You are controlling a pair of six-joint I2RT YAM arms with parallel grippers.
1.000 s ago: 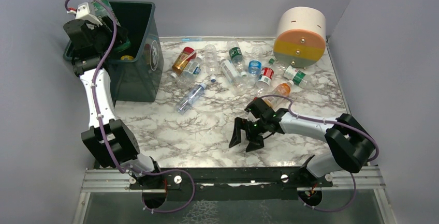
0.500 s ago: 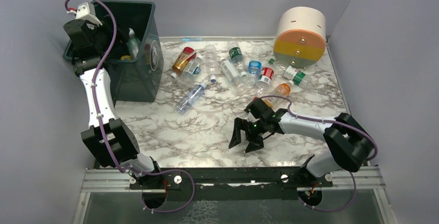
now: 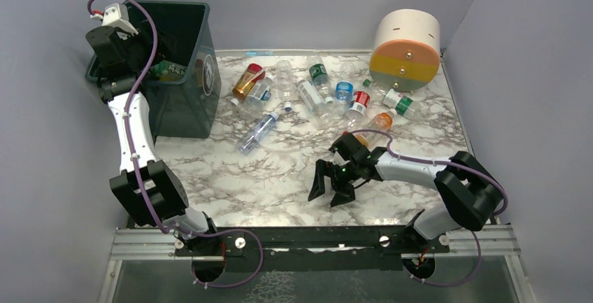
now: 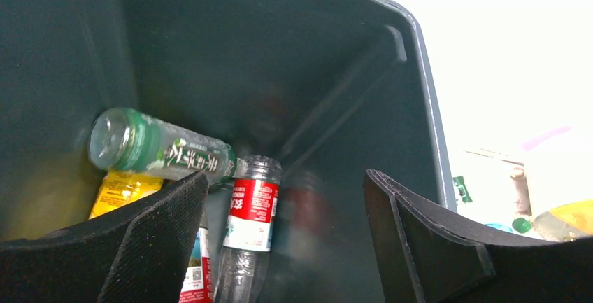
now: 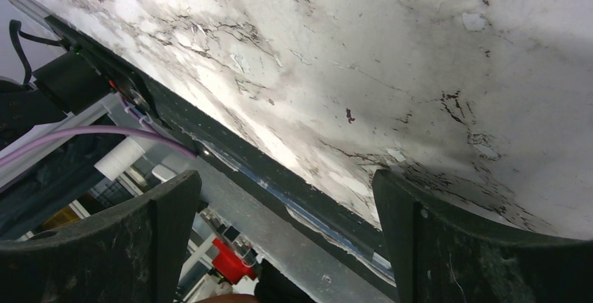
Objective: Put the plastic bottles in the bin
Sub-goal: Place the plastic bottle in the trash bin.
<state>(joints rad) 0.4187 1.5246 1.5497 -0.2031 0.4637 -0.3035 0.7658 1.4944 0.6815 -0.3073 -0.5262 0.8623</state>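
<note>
The dark green bin (image 3: 190, 103) stands at the table's far left. My left gripper (image 3: 143, 50) hangs over its opening, open and holding nothing. The left wrist view looks down between those jaws (image 4: 285, 177) at the bin's inner wall (image 4: 245, 51), where a green-label bottle (image 4: 161, 149), a red-label bottle (image 4: 252, 212) and a yellow one (image 4: 122, 189) lie on the bottom. Several more plastic bottles (image 3: 308, 89) are scattered across the back of the table, among them an amber one (image 3: 246, 82) and a clear one (image 3: 257, 133). My right gripper (image 3: 330, 192) rests open low over the front middle of the table, empty (image 5: 285, 180).
A big cream, orange and yellow cylinder (image 3: 405, 50) lies at the back right, next to the bottles. An orange bottle (image 3: 377, 122) lies just behind the right arm's wrist. Grey walls close in both sides. The metal rail (image 5: 280, 198) runs along the table's near edge.
My left gripper opened above the bin and the green-label bottle it held dropped inside, coming to rest on the bottom. The right arm has stayed still.
</note>
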